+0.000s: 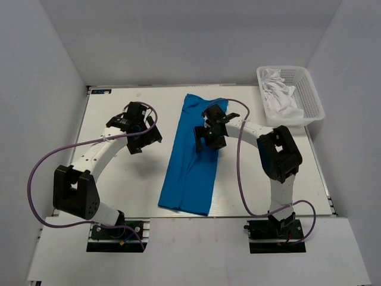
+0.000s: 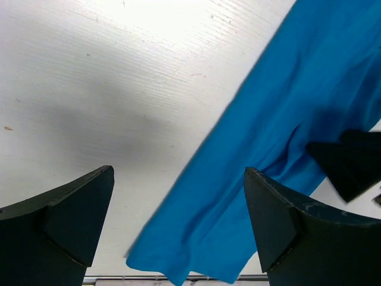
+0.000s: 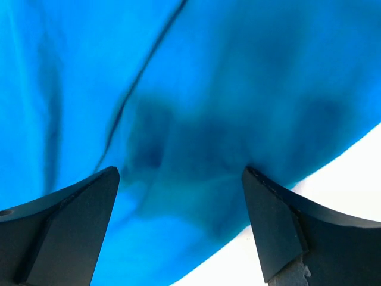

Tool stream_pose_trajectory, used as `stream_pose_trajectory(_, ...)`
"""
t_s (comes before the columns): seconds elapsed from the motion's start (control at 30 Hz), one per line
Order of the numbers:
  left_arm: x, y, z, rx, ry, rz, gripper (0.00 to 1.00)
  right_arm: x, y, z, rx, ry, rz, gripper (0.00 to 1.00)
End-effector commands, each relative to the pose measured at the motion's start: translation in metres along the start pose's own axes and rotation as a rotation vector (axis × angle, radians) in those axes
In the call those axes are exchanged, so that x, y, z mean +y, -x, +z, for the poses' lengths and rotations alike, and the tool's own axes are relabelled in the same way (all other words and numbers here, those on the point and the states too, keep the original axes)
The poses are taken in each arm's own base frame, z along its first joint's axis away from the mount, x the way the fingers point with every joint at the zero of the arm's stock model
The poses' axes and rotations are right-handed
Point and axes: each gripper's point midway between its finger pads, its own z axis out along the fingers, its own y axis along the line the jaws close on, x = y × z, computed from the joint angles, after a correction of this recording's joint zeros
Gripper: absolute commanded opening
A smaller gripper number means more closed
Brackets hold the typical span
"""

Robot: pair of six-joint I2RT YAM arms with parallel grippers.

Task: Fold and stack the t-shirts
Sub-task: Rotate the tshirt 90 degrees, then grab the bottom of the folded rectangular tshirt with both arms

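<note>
A blue t-shirt lies folded into a long strip down the middle of the white table. My right gripper hovers open over the strip's right edge near its upper half; in the right wrist view the blue cloth fills the space between the spread fingers. My left gripper is open and empty over bare table left of the shirt; the left wrist view shows the shirt running diagonally past its fingers. White t-shirts lie crumpled in the basket.
A white plastic basket stands at the table's back right corner. Purple cables loop from both arms. Grey walls enclose the table on the left, back and right. The right gripper's dark tip shows in the left wrist view.
</note>
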Motion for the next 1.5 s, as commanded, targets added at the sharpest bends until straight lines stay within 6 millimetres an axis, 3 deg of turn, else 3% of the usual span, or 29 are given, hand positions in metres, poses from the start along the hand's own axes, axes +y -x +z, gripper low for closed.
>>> stream_pose_trajectory(0.0, -0.008, 0.006, -0.006, -0.015, -0.051, 0.008, 1.00, -0.024, 0.020, 0.008, -0.011, -0.079, 0.053, 0.90)
stream_pose_trajectory(0.03, -0.008, 0.005, -0.006, -0.009, -0.057, 0.022, 1.00, -0.030, 0.031, 0.013, -0.016, -0.083, 0.065, 0.90)
stream_pose_trajectory(0.17, -0.015, 0.011, -0.010, -0.008, -0.074, 0.043, 1.00, -0.060, 0.042, 0.014, -0.017, -0.113, 0.099, 0.90)
stream_pose_trajectory(0.3, -0.027, 0.002, -0.009, 0.043, -0.150, 0.102, 1.00, -0.069, 0.061, 0.006, -0.042, -0.088, 0.065, 0.90)
stream_pose_trajectory(0.37, -0.035, -0.014, -0.002, 0.102, -0.189, 0.167, 1.00, -0.052, 0.065, -0.003, -0.048, -0.013, 0.011, 0.90)
stream_pose_trajectory(0.4, -0.040, -0.019, -0.005, 0.130, -0.229, 0.188, 1.00, -0.037, 0.073, -0.024, -0.088, 0.038, -0.012, 0.90)
stream_pose_trajectory(0.47, -0.054, -0.029, -0.004, 0.171, -0.318, 0.240, 1.00, -0.020, 0.064, -0.030, -0.092, 0.117, -0.051, 0.90)
stream_pose_trajectory(0.5, -0.056, -0.047, -0.002, 0.226, -0.361, 0.248, 1.00, -0.008, 0.064, -0.060, -0.145, 0.151, -0.057, 0.90)
stream_pose_trajectory(0.53, -0.062, -0.059, -0.002, 0.258, -0.399, 0.265, 1.00, -0.005, 0.054, -0.061, -0.156, 0.166, -0.065, 0.90)
stream_pose_trajectory(0.57, -0.065, -0.069, -0.003, 0.281, -0.430, 0.287, 1.00, 0.003, 0.056, -0.067, -0.199, 0.185, -0.081, 0.90)
stream_pose_trajectory(0.6, -0.067, -0.079, -0.006, 0.303, -0.455, 0.300, 1.00, 0.011, 0.057, -0.102, -0.295, 0.203, -0.090, 0.90)
stream_pose_trajectory(0.63, -0.071, -0.091, -0.011, 0.315, -0.469, 0.331, 1.00, 0.008, 0.037, -0.099, -0.265, 0.203, -0.057, 0.90)
stream_pose_trajectory(0.67, -0.072, -0.099, -0.013, 0.328, -0.470, 0.332, 1.00, 0.013, 0.029, -0.120, -0.282, 0.213, -0.045, 0.90)
stream_pose_trajectory(0.77, -0.064, -0.138, -0.015, 0.402, -0.459, 0.351, 1.00, 0.009, -0.036, -0.112, -0.107, 0.230, 0.007, 0.90)
stream_pose_trajectory(0.83, -0.058, -0.171, -0.016, 0.462, -0.448, 0.382, 1.00, 0.020, -0.072, -0.124, -0.046, 0.293, 0.024, 0.90)
stream_pose_trajectory(0.87, -0.056, -0.181, -0.015, 0.476, -0.435, 0.394, 1.00, 0.017, -0.096, -0.113, 0.020, 0.293, 0.055, 0.90)
stream_pose_trajectory(0.93, -0.052, -0.199, -0.014, 0.496, -0.417, 0.425, 1.00, 0.021, -0.124, -0.119, 0.057, 0.307, 0.083, 0.90)
stream_pose_trajectory(0.97, -0.052, -0.217, -0.013, 0.502, -0.421, 0.460, 1.00, 0.018, -0.153, -0.116, 0.101, 0.291, 0.126, 0.90)
stream_pose_trajectory(1.0, -0.052, -0.217, -0.013, 0.502, -0.421, 0.460, 0.98, 0.018, -0.153, -0.116, 0.102, 0.291, 0.126, 0.90)
stream_pose_trajectory(1.03, -0.048, -0.225, -0.010, 0.507, -0.410, 0.471, 0.95, 0.014, -0.172, -0.113, 0.121, 0.285, 0.164, 0.90)
stream_pose_trajectory(1.13, -0.047, -0.236, 0.003, 0.495, -0.410, 0.474, 0.88, 0.013, -0.190, -0.106, 0.143, 0.296, 0.207, 0.90)
stream_pose_trajectory(1.27, -0.040, -0.249, 0.018, 0.526, -0.363, 0.482, 0.70, 0.015, -0.196, -0.098, 0.184, 0.298, 0.272, 0.90)
stream_pose_trajectory(1.4, -0.041, -0.250, 0.020, 0.511, -0.352, 0.500, 0.65, 0.011, -0.209, -0.089, 0.228, 0.281, 0.316, 0.90)
stream_pose_trajectory(1.47, -0.041, -0.253, 0.019, 0.515, -0.354, 0.510, 0.63, 0.008, -0.208, -0.086, 0.215, 0.265, 0.340, 0.85)
